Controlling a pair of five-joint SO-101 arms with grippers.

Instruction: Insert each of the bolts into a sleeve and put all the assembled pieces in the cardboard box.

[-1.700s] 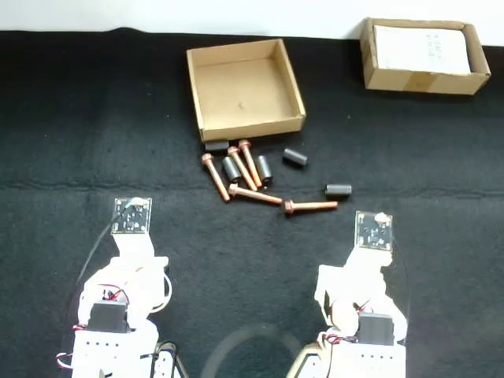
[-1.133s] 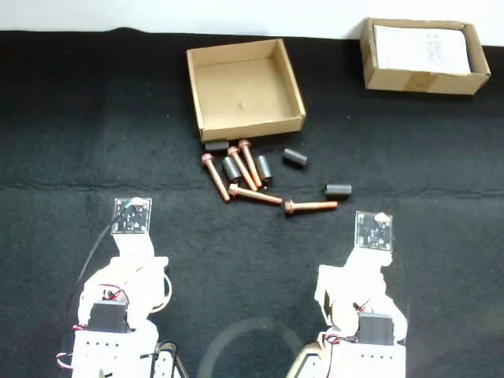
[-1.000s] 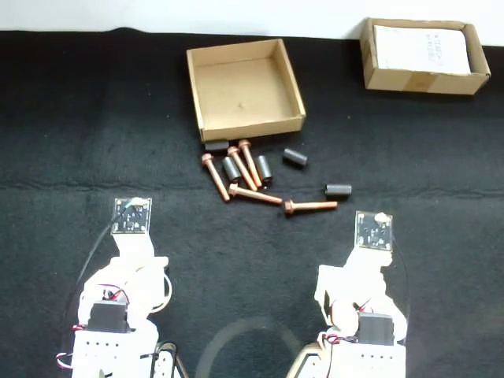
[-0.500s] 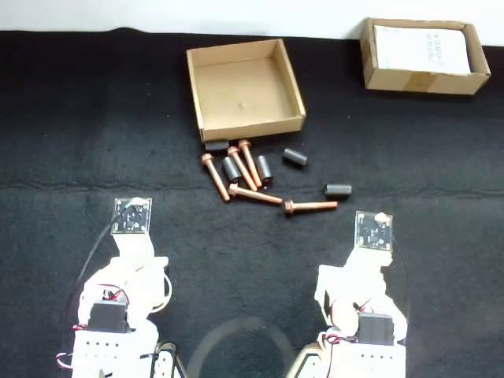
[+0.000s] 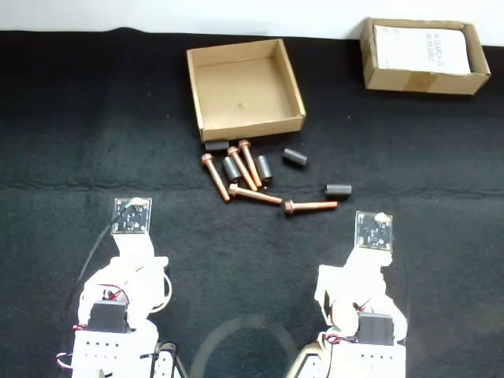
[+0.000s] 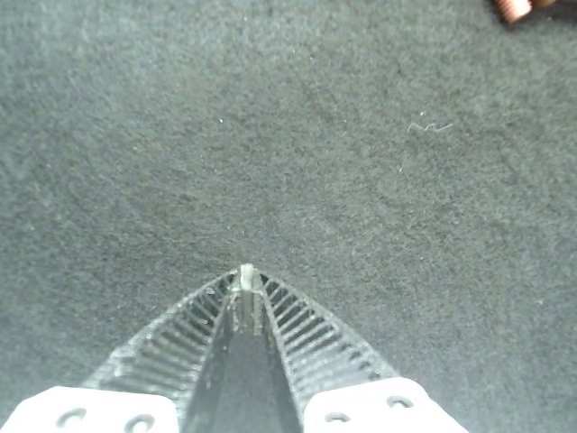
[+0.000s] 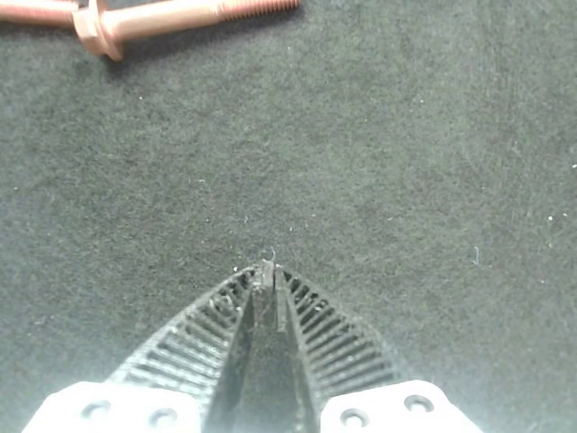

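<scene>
Nothing assembled yet. Both arms sit at the near edge of the black cloth-covered bench (image 5: pixel 94 118). The left gripper (image 6: pixel 245 275) is pinched fully closed and empty; the right gripper (image 7: pixel 266 269) is the same, tips together, holding nothing. Five copper-coloured flanged bolts (image 5: pixel 240 167) and five short black cylindrical sleeves (image 5: pixel 294 157) lie loose just in front of the open brown cardboard box (image 5: pixel 252 127), which is empty.

Risks as I see them:
- The middle cluster is tight, so a grab there may catch two parts or knock a neighbour
- Sleeves are round and likely to roll if nudged
- The sleeve by the box wall (image 5: pixel 216 146) looks to be touching it, though that's hard to tell, so finger access is poor
- A skewed bolt grasp could jam at the sleeve mouth or drop
- The second cardboard box holding a white sheet (image 5: pixel 425 79) is a wrong-target risk

The lone bolt (image 7: pixel 162 18) near the right gripper looks the safest start
</scene>
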